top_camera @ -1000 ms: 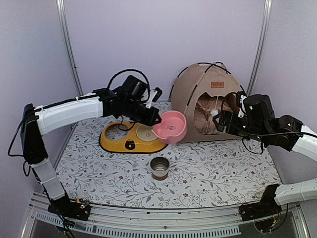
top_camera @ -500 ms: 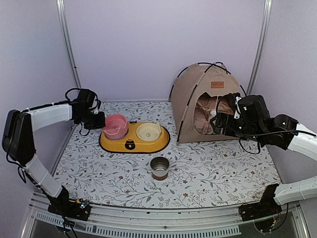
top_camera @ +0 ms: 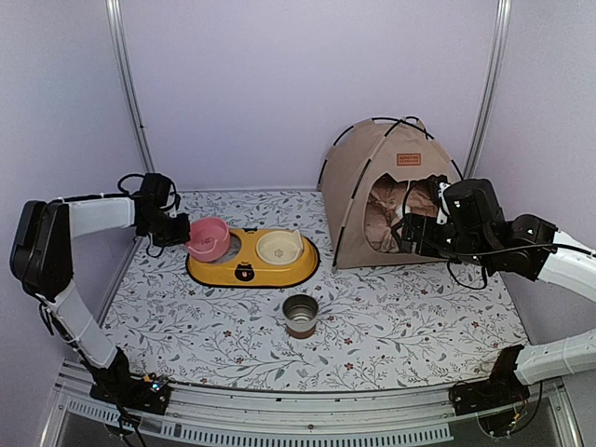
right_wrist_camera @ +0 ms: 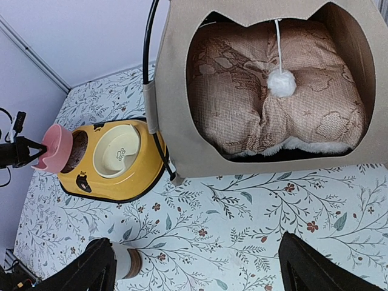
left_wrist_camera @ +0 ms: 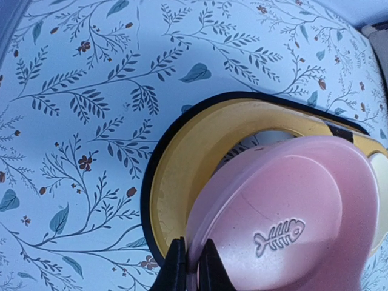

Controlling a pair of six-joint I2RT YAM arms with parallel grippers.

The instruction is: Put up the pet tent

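On my overhead feed the pet tent [top_camera: 386,191] stands upright at the far right of the floral table [top_camera: 391,326]. Its thin black poles [top_camera: 372,126] cross at the peak, and a brown label patch [top_camera: 408,159] sits above the doorway. The doorway faces my right arm.

Through the right wrist camera I look straight into the tent. A pinkish-beige patterned cushion [right_wrist_camera: 242,103] fills the floor and bulges up toward the back wall. A white pom-pom [right_wrist_camera: 281,82] hangs on its string from the top of the doorway, in front of the cushion. My right gripper [right_wrist_camera: 197,267] hovers above the table, short of the doorway. Its jaws are spread wide, with only table cloth showing between them.

To the left of the tent lies a yellow two-well feeder [top_camera: 244,270]. A cream bowl [top_camera: 279,247] is seated in its right well, with a paw print showing on the bowl's floor. My left gripper [left_wrist_camera: 191,264] is pinched narrow on the rim of a pink bowl [left_wrist_camera: 285,224] that carries a fishbone mark. It holds that bowl tilted over the feeder's left well, and part of the well's dark opening shows beside the bowl.

Nearer to me than the feeder, and apart from it, a small metal cup [top_camera: 300,315] stands upright. I cannot tell what is inside it.
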